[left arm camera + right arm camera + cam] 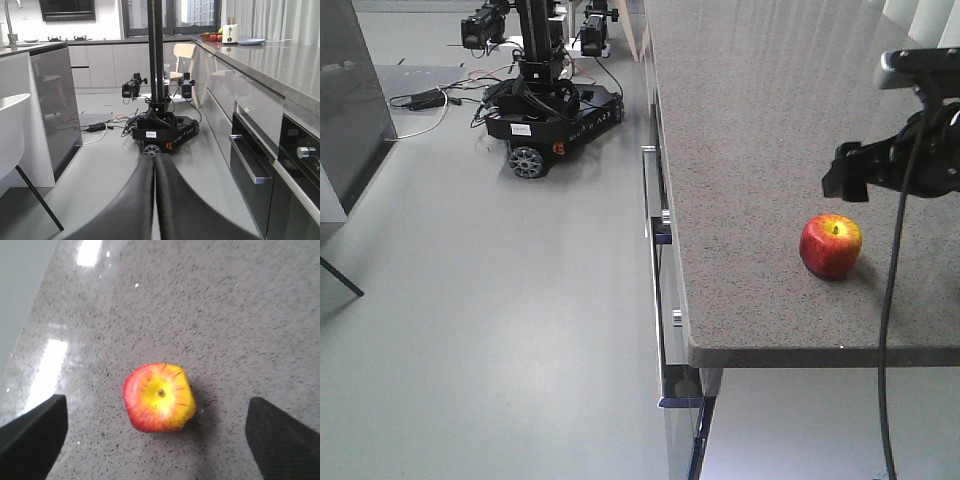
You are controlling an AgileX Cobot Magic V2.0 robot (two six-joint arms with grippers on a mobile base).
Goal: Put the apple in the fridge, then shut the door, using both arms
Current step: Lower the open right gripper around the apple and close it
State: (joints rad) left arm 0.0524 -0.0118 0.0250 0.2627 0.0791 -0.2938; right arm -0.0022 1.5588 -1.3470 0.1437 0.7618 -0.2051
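Apple (831, 245) on countertop (750, 150), robot base (555, 115) beyond

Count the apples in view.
1 for certain: the apple sits on the speckled countertop near its edge, below the open right gripper. Far off in the left wrist view, a bowl holds red fruit, maybe more apples, too small to count.

One apple (831, 245), one counter (760, 120), one wheeled base (552, 118).
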